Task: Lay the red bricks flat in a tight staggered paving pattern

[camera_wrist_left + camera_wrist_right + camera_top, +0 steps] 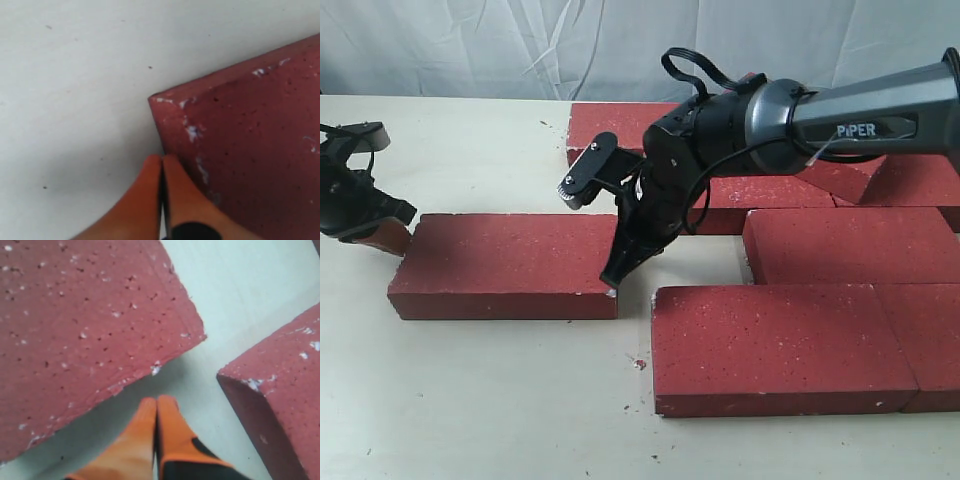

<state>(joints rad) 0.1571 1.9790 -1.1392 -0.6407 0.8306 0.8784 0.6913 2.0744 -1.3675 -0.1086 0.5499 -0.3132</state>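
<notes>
Several red bricks lie flat on the pale table. One brick lies alone at the left; the others form rows at the right and back. My left gripper is shut, empty, its orange fingertips against the lone brick's left end corner. My right gripper is shut, empty, tip down at the lone brick's right end. It points into the gap between two brick corners.
A white curtain hangs behind the table. Bare tabletop runs along the front and left. Small red crumbs lie near the front right brick. The right arm reaches over the back rows.
</notes>
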